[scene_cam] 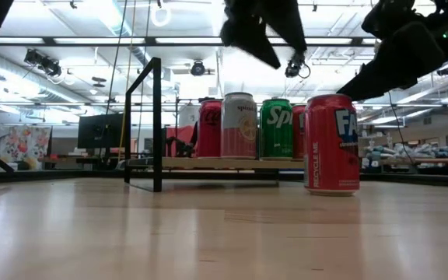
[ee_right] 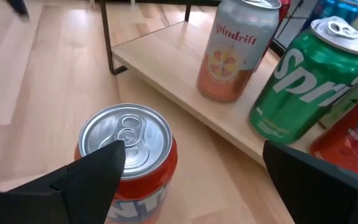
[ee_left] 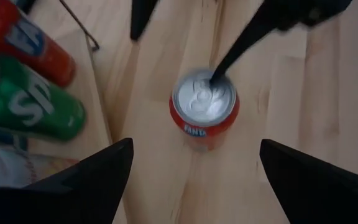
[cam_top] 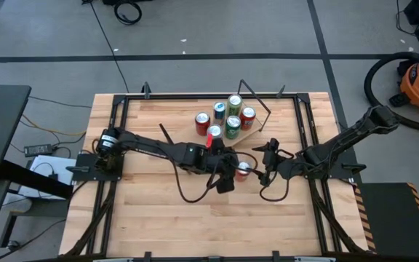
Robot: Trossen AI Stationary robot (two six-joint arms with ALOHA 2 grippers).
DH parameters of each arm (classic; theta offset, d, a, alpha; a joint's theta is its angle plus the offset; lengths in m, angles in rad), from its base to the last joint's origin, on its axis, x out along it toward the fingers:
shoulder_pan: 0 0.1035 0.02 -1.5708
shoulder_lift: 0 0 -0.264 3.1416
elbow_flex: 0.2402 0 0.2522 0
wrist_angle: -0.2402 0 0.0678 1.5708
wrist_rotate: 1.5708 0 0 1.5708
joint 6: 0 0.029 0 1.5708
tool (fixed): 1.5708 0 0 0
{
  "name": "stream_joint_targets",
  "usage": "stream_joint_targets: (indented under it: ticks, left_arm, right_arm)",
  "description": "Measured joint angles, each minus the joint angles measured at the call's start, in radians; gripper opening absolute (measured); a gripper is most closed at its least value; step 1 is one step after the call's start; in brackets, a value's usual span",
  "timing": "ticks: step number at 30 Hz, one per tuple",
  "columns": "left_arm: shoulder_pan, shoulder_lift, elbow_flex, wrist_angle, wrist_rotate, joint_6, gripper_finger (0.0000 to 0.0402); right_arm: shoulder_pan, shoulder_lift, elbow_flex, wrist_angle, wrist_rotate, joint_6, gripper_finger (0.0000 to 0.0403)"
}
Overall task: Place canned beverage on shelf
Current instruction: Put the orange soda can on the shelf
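The red Fanta can (cam_top: pixel 244 169) stands upright on the desk (cam_top: pixel 158 218), just in front of the shelf (ee_right: pixel 185 74) and not on it. Both arms meet over it in the middle of the desk. The left gripper (ee_left: pixel 191 180) hangs above the can, looking down at an angle on its silver lid, fingers (ee_left: pixel 92 180) spread wide to either side with clear gaps to the can; it holds nothing and touches nothing. The right gripper (ee_right: pixel 191 180) comes in from the other side, also spread wide and empty. In the right wrist view one dark finger (ee_right: pixel 92 174) crosses in front of the can's lid, the other stands well off toward the shelf; whether that near finger actually touches the rim, I cannot tell. From the left wrist view a dark fingertip of the right gripper reaches over the lid near the pull tab.

On the shelf stand several cans: a Spindrift can (ee_right: pixel 235 50) near the front edge, a green Sprite can (ee_right: pixel 297 87) beside it, and red cans (cam_top: pixel 204 122) around them. In the low view the Fanta can sits on the desk nearer the camera than that row, to its right, with the shelf's black rod frame (scene_cam: pixel 155 124) at the left end.
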Motion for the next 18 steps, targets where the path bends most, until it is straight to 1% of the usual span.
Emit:
stream_joint_targets:
  ticks: [5,8,11,14,18]
  left_arm:
    - [0.001,-0.001,0.073,-0.047,0.001,0.011,0.0362]
    - [0.006,-0.001,0.109,-0.041,0.002,0.012,0.0362]
    - [0.025,-0.001,0.12,-0.039,0.008,0.013,0.0362]
    - [0.047,0.005,0.121,-0.012,0.041,0.022,0.0362]
    - [0.057,0.032,0.119,0.061,0.052,0.148,0.0362]
  right_arm:
    - [0.0,-0.009,-0.008,-0.001,0.003,-0.025,0.0393]
    - [0.0,-0.01,-0.009,-0.006,0.003,-0.034,0.0393]
    - [0.0,-0.01,-0.009,-0.012,0.003,-0.037,0.0393]
    - [0.0,-0.01,-0.009,-0.024,0.003,-0.037,0.0393]
    - [0.013,-0.03,-0.01,-0.043,-0.011,-0.051,0.0393]
